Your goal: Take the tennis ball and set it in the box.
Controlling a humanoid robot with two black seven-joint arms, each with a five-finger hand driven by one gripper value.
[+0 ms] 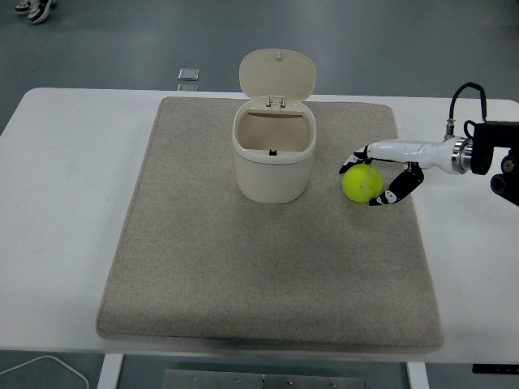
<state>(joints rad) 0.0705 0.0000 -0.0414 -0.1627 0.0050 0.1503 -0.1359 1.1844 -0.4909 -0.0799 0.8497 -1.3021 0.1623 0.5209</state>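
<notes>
Your right hand (375, 180) sits half open around the tennis ball (362, 183), fingers over its top and thumb low at its right, not yet squeezing as far as you can judge. The ball rests on the mat (268, 267) just right of the box (273, 152). Close evenly so it can't roll, then lift above the box rim; the raised lid (277, 74) stands behind the opening, out of your path

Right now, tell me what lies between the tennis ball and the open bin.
Only bare mat lies between the tennis ball and the bin, as the head view shows.
</notes>
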